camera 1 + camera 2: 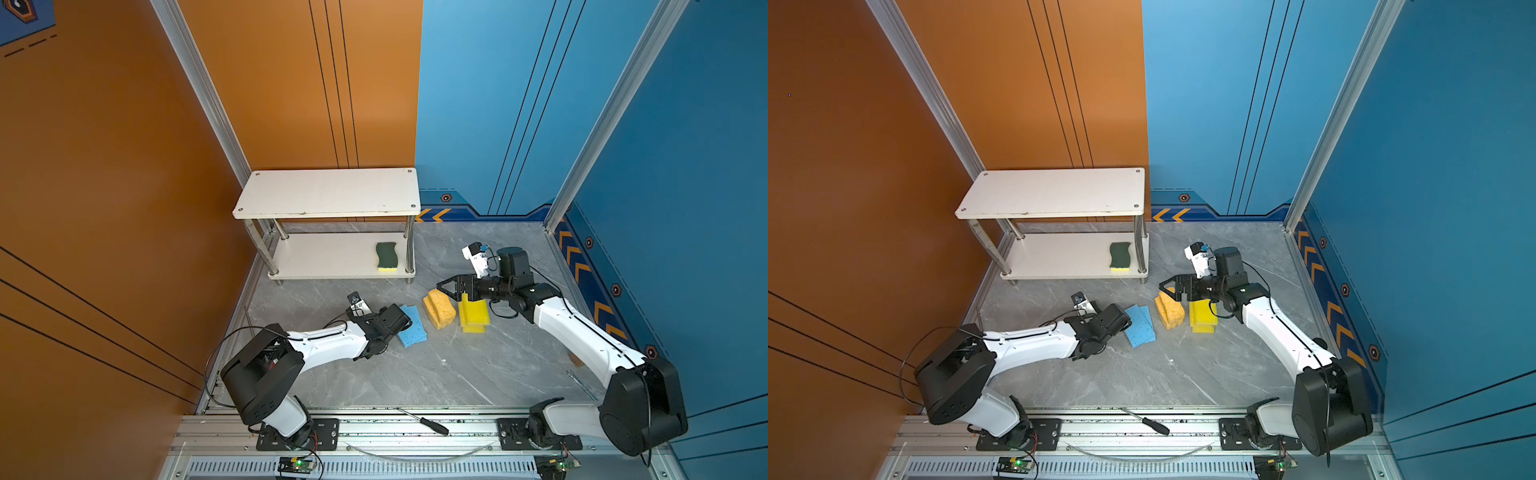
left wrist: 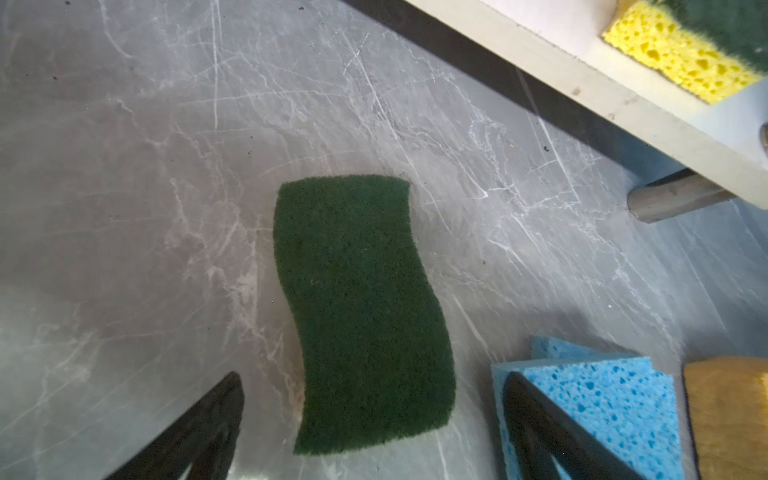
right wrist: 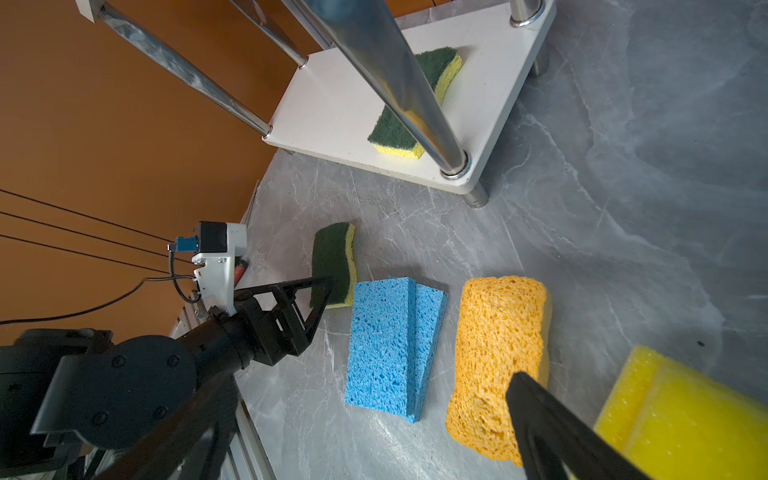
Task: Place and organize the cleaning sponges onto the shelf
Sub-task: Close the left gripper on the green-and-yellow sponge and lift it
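Risk list, left arm first. Left gripper (image 2: pixel 372 376) hangs spread wide over the loose green sponge (image 2: pixel 361 316), centre of the left wrist view, flat on the table (image 1: pixel 436 374), pinching nothing. One finger (image 2: pixel 538 415) overlaps the blue sponges (image 2: pixel 602 399) at lower right: a straight descent likely lands on that edge or drags them. Soft foam may squash and tilt when pinched. Drop-off is tight: the other green sponge (image 1: pixel 387 257) sits on the lower tier of the shelf (image 1: pixel 328 193) just beside a chrome leg (image 1: pixel 409 249); clipping it would shove the rack. Right gripper (image 1: pixel 439 284) hovers by the orange sponges (image 1: pixel 439 309), yellow sponges (image 1: pixel 473 318) beside them; both arms at that shelf end could clash.

Hard to read: right gripper shows only one finger clearly in its wrist view, but the top views show it spread open. Both top views hide the loose green sponge under the left gripper. Yellow stack count unclear.
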Tool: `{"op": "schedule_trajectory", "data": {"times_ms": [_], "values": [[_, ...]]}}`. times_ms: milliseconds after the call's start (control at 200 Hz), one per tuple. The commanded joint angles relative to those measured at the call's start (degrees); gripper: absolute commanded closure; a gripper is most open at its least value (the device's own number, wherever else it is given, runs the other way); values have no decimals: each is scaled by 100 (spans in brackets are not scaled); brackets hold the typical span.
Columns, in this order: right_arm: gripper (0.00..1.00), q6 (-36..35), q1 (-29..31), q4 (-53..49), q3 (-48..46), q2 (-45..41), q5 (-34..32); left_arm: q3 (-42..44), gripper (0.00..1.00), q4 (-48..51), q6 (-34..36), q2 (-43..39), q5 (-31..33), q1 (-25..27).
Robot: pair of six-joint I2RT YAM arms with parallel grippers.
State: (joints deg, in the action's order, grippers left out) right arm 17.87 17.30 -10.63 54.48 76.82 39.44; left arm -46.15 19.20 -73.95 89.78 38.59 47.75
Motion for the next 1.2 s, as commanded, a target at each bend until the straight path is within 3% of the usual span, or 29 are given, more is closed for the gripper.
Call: {"op": "schedule_trajectory", "data": {"times_ms": [0, 275, 1192], "values": [[0, 76, 37, 225, -32, 105, 168, -30, 2, 275, -203, 253, 87, -96], [0, 155, 37, 381, -48, 263, 261, -158, 2, -59, -123, 707, -252, -241], [0, 296, 28, 730, -240, 395, 265, -345, 0, -142, -31, 1077, -403, -360]]}}
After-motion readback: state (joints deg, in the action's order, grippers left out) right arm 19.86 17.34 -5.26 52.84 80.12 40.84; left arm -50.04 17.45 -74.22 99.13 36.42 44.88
